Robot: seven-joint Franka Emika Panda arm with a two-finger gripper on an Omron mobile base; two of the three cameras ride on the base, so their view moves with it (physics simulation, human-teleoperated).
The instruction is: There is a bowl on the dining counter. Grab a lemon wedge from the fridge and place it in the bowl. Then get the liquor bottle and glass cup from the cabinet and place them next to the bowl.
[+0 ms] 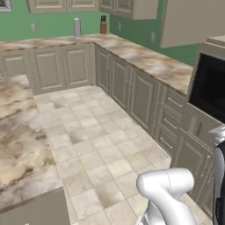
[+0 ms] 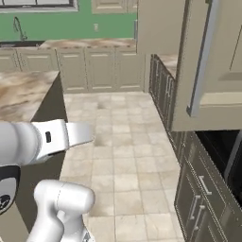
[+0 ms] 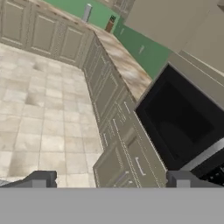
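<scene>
Bowl: could not tell where on the dining counter it sat. Likewise lemon wedge, liquor bottle and glass cup: could not place them from these views.

Saw the arm [image 1: 169, 189] rising at the lower right of the left base view, bent at a rounded white elbow low over the tile floor [image 1: 96, 145]. In the right base view, found a white forearm link [image 2: 42, 139] reaching level from the left edge toward the middle, above a second rounded joint [image 2: 64, 201]. Found the gripper [image 3: 111, 179] clear of everything, aimed forward and down along a run of beige lower cabinets [image 3: 109, 109] and toward a dark microwave with its door shut. Jaws spread wide, fingertips [image 3: 41, 178] far apart at either side of the hand view, pinching nothing, with floor and drawer fronts showing between them.

Stood between a marble-topped counter [image 1: 17, 145] on the left and a corner counter [image 1: 145, 59] of the same stone on the right, under a green wall. Noted on that far counter a grey canister [image 1: 77, 27] and, near it, a brown block [image 1: 103, 25], both well apart from the arm. Noted at the upper right an upper cabinet door [image 2: 160, 61] with a long pale handle [image 2: 202, 56].

Made out a small dark mark [image 2: 48, 137] on the forearm link, too small to read. Could not read any writing on canister or block.
</scene>
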